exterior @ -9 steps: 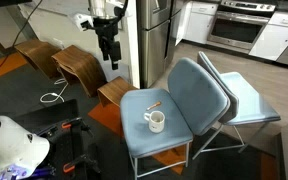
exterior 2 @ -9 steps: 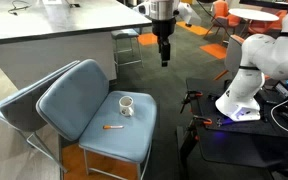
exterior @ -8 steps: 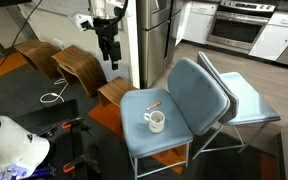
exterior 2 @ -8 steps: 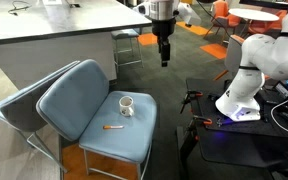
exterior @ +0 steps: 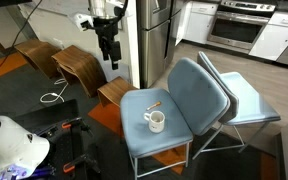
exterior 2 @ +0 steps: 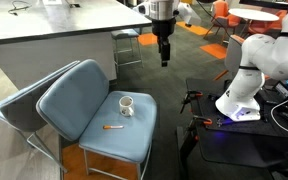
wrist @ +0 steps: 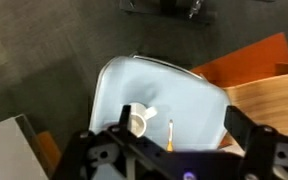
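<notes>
Nothing has moved since the earlier pictures. The pincer (exterior: pixel 111 60) hangs in the same spot, high up and off to the side of the blue chair (exterior: pixel 179 90). Its two fingers stand wide apart and hold nothing. The wrist view looks down between them at the seat.

A white mug (exterior: pixel 156 121) stands upright on the seat, about in the middle. A thin orange pen (exterior: pixel 153 105) lies flat just beside it, not touching it. In an exterior view the pen (exterior 2: pixel 113 127) is closer to the seat's edge than the mug (exterior 2: pixel 127 105).

Some things could go wrong from here. The seat looks soft, so I think a push from above could sink in and make the mug tip over. The mug is round and smooth, so fingers that close off-centre could shove it sideways. It might then fall off the chair. The pen is thin and lies low, so the fingers could dig into the cushion and miss it, or flick it away. Mug and pen lie close together, so a reach for one could bump the other. The chair's back (exterior 2: pixel 79 85) rises close behind them, so a careless move down could hit it.
</notes>
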Robot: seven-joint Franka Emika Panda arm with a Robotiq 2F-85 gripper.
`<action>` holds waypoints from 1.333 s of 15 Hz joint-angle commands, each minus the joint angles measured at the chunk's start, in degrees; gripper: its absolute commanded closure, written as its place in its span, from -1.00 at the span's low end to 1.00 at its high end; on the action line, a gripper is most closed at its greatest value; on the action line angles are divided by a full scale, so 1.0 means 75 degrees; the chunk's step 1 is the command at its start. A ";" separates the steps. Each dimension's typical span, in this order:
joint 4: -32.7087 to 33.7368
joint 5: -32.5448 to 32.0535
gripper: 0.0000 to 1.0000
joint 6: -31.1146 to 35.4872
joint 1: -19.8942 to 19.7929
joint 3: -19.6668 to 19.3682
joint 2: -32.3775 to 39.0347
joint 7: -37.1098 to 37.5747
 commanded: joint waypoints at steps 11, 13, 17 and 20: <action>0.1944 0.0656 -1.00 0.2014 0.0143 -0.0125 0.4008 -0.0926; 0.2555 0.0581 -1.00 0.2203 0.0107 -0.0126 0.4978 -0.1074; 0.3957 0.0696 -1.00 0.2298 -0.0006 -0.0037 0.6730 -0.1436; 0.4996 0.0741 -1.00 0.2364 -0.0077 0.0015 0.7849 -0.1629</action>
